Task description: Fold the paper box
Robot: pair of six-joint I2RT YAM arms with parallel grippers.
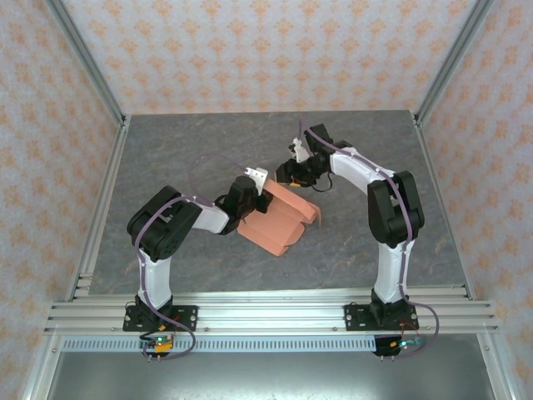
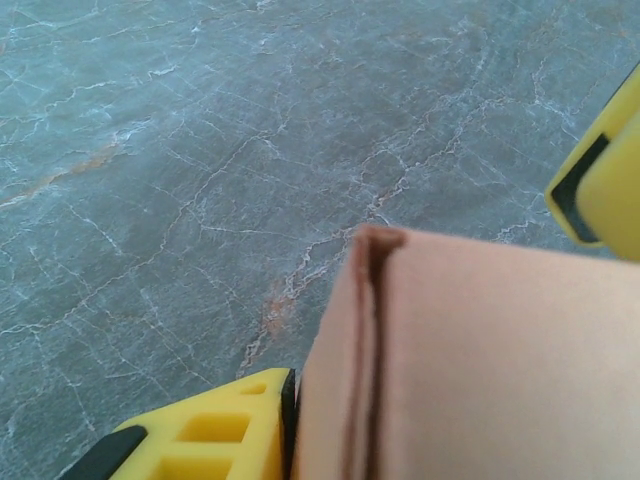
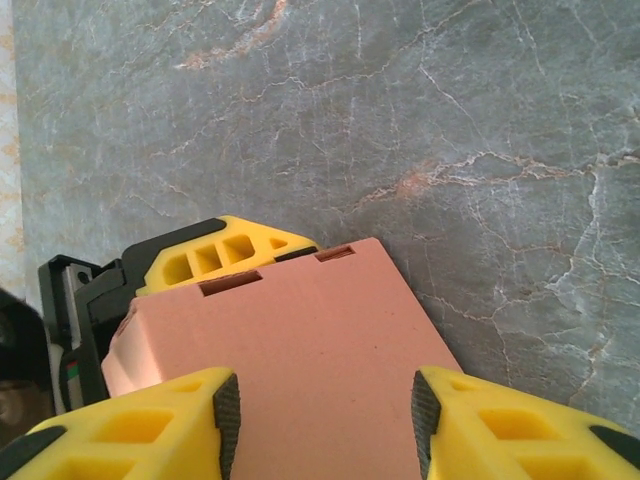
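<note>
Two arms meet over the paper box (image 1: 280, 223) on the grey marbled table (image 1: 166, 158).

From above, the salmon-orange cardboard lies partly folded, with rounded humps along its lower right side. The left gripper (image 1: 252, 193) is at its upper-left edge and the right gripper (image 1: 291, 173) just beyond its far end. The left wrist camera adds a doubled, creased wall of the box (image 2: 480, 370) standing between that claw's partly open yellow fingers (image 2: 215, 435). The near finger touches the wall, but whether the pair squeezes cannot be told. The right wrist camera shows a flat, matte panel (image 3: 300, 350) with two narrow slots (image 3: 230, 285) near its far edge. The right gripper (image 3: 322, 415) is spread apart above the panel, gripping nothing, and a ribbed yellow finger of the left claw (image 3: 215, 255) sits against the box's far side.
</note>
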